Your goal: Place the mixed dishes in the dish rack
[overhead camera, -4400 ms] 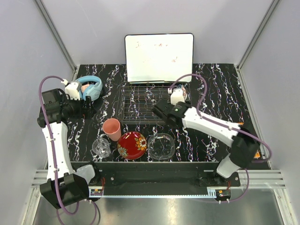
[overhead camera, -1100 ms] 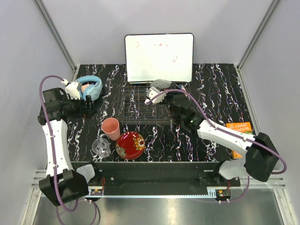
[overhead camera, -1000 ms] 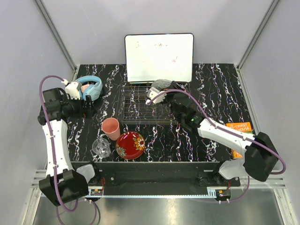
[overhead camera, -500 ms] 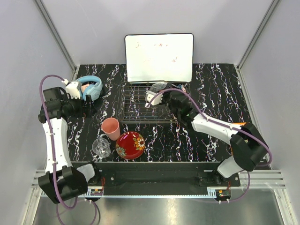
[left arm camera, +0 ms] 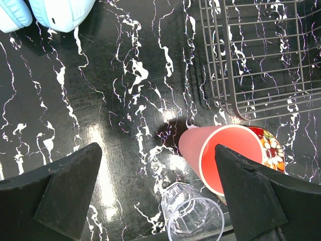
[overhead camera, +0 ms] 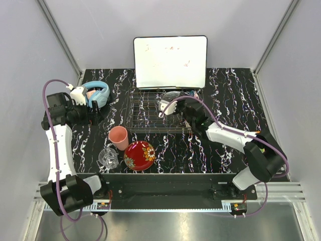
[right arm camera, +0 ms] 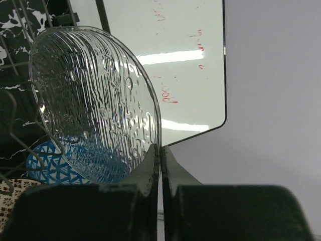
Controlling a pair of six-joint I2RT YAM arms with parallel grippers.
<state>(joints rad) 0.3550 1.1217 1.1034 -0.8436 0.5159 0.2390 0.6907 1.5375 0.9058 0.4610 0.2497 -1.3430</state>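
My right gripper is shut on the rim of the clear glass dish, which it holds on edge over the right end of the dish rack. Behind the dish lie the blue patterned bowl and a corner of the beige patterned bowl. From above, the dish sits by the right gripper. On the table in front of the rack stand the pink cup, the glass mug and the red floral plate. My left gripper hangs open above the cup and mug, holding nothing.
A white whiteboard stands upright just behind the rack. Light-blue headphones lie at the back left, next to the left gripper. An orange card lies under the right forearm. Grey walls close in three sides.
The right gripper has taken the glass dish from the table's front to the rack's right end, and in the last second has eased it down and back. The left arm has barely shifted.
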